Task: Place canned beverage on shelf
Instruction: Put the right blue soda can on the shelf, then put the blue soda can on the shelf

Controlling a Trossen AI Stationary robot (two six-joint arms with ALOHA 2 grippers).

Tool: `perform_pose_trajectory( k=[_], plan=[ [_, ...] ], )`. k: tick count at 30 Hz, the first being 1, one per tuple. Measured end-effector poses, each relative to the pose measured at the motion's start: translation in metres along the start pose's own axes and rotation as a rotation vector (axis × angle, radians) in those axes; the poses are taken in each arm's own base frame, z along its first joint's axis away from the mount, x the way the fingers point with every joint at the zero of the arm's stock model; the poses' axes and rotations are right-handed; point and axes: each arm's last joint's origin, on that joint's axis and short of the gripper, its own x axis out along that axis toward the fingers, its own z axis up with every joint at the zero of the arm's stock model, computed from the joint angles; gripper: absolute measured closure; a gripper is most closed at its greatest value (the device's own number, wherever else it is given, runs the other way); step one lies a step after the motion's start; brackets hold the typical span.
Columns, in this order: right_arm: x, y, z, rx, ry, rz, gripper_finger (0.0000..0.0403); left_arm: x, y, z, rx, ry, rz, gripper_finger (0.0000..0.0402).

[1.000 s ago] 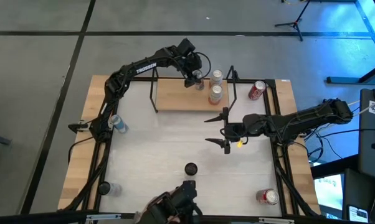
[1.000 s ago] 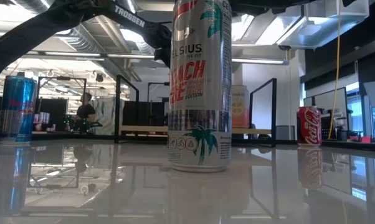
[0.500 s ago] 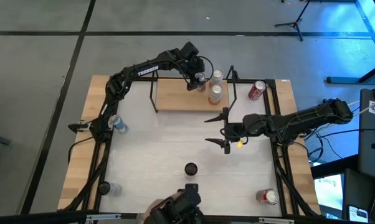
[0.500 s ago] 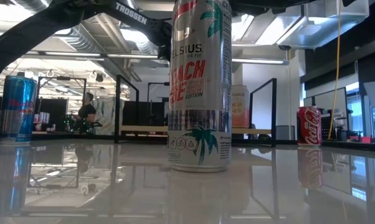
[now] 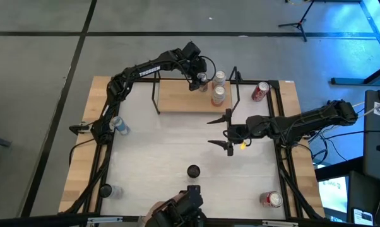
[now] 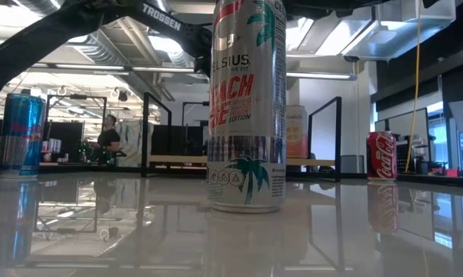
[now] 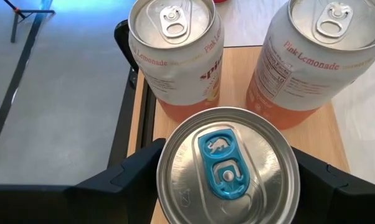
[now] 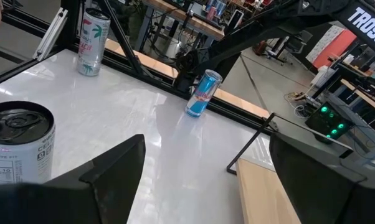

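Observation:
A silver can with a blue pull tab stands upright between the fingers of my left gripper, over the far part of the shelf, a light-wood board with black rod uprights. Two pink lemonade cans stand on their bases on the board just beyond it, toward the table's right. My right gripper hangs open over the middle of the table, with nothing between its fingers. My left gripper pinches the blue-tab can's side wall between its two fingers, one on each side just under the top rim. The fingers come slanting down from the table's left side. The can is upright. Its own top hides whether its base rests on the shelf.
A Celsius can stands near the table's near middle, a Red Bull can at the left edge, and a Coca-Cola can right of the shelf. Other cans sit at the near left and near right corners.

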Motion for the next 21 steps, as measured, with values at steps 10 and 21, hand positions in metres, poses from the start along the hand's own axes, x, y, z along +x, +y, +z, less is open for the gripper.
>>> perform_pose_trajectory(
  k=[10, 21],
  plan=[
    [0.0, 0.0, 0.0, 0.0, 0.0, 0.0, 0.0063, 0.0, 0.0, 0.0, 0.003, -0.002, 0.004, 0.0073],
    [0.0, 0.0, 0.0, 0.0, 0.0, 0.001, 0.0063, -0.02, 0.0, 0.014, -0.003, 0.051, 0.093, 0.0071]
  ],
)
